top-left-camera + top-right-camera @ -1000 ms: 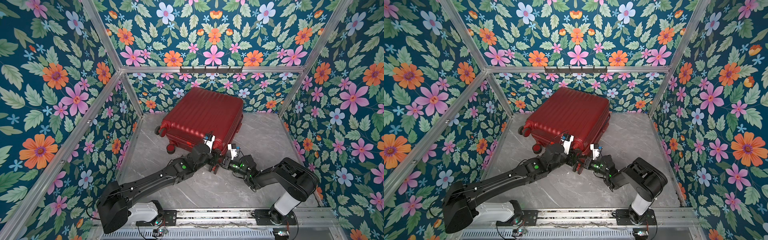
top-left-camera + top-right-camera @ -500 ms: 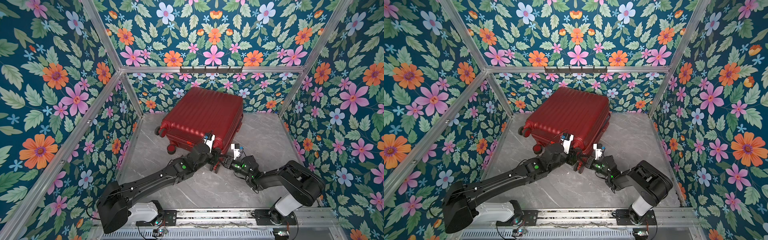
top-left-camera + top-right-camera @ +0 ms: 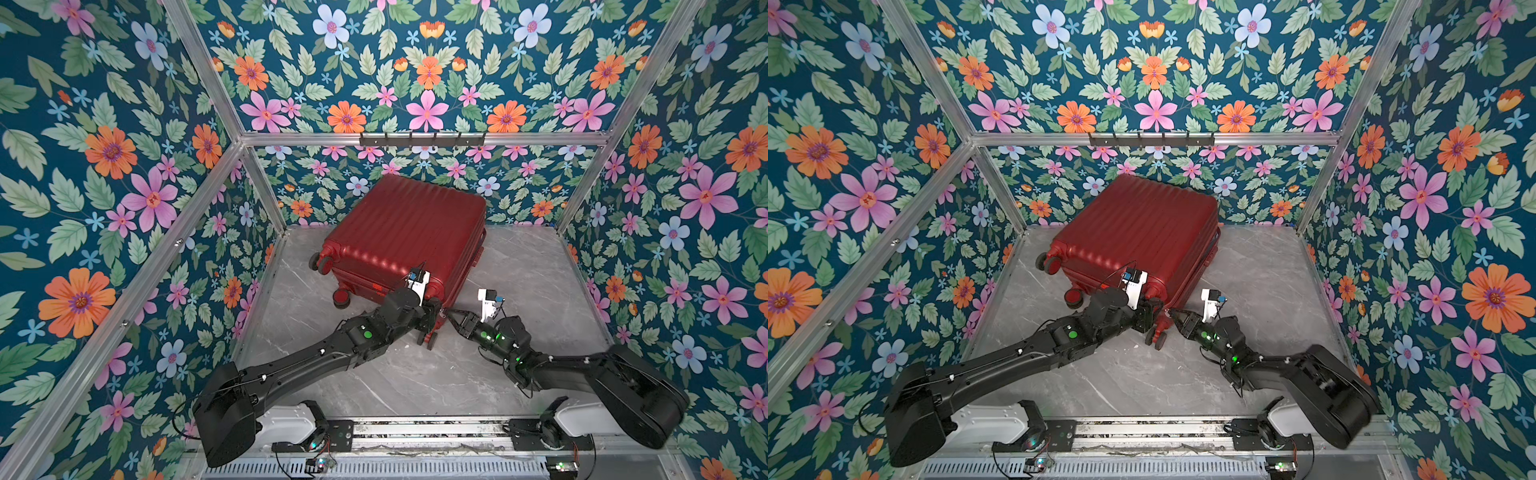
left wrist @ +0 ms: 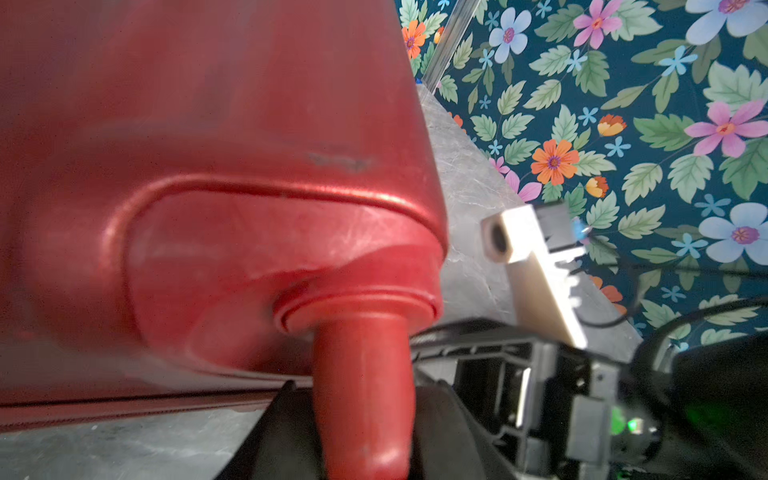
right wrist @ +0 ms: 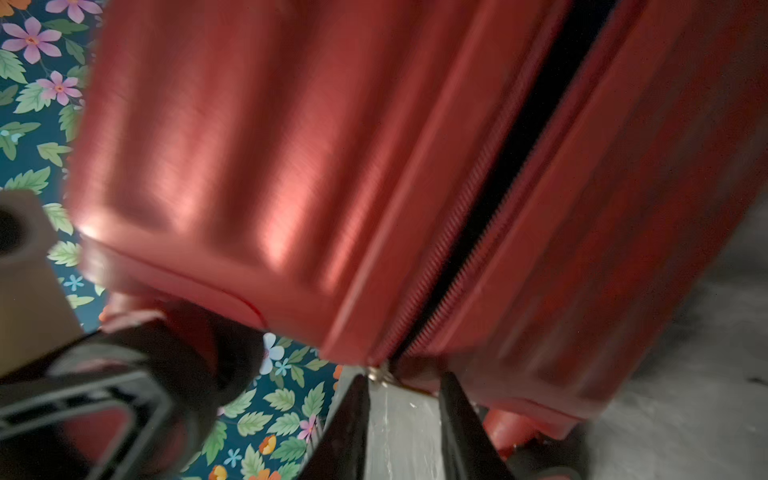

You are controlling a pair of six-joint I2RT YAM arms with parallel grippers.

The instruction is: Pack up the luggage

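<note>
The luggage (image 3: 401, 232) lies flat on the grey table (image 3: 415, 382), shell up. Its near corner reaches right up to both sets of fingers, and the rest stretches away beyond them toward the back wall. The 2 halves are together, but the right wrist view shows a dark slit along the zipper (image 5: 490, 216), so I judge the case closed yet not zipped.

The left gripper (image 3: 433, 316) sits at that near corner. In the left wrist view the red wheel post (image 4: 361, 374) runs straight down between its fingers (image 4: 274, 440), which hug it on both sides. That looks like a firm pinch on the post (the fingertips themselves are cut off at the picture's edge). Holding there likely anchors the case so it does not slide or roll when the zipper is tugged.

The right gripper (image 5: 406, 380) points at the same corner from the other side. Its 2 fingers (image 5: 349, 424) stand apart, with bare table showing between them and nothing held. The small metal zipper pull (image 5: 377, 372) lies just at their tips, nearer one finger; blur hides whether it touches. Spread like this, the fingers seem lined up to close on the pull and draw it along the slit.
</note>
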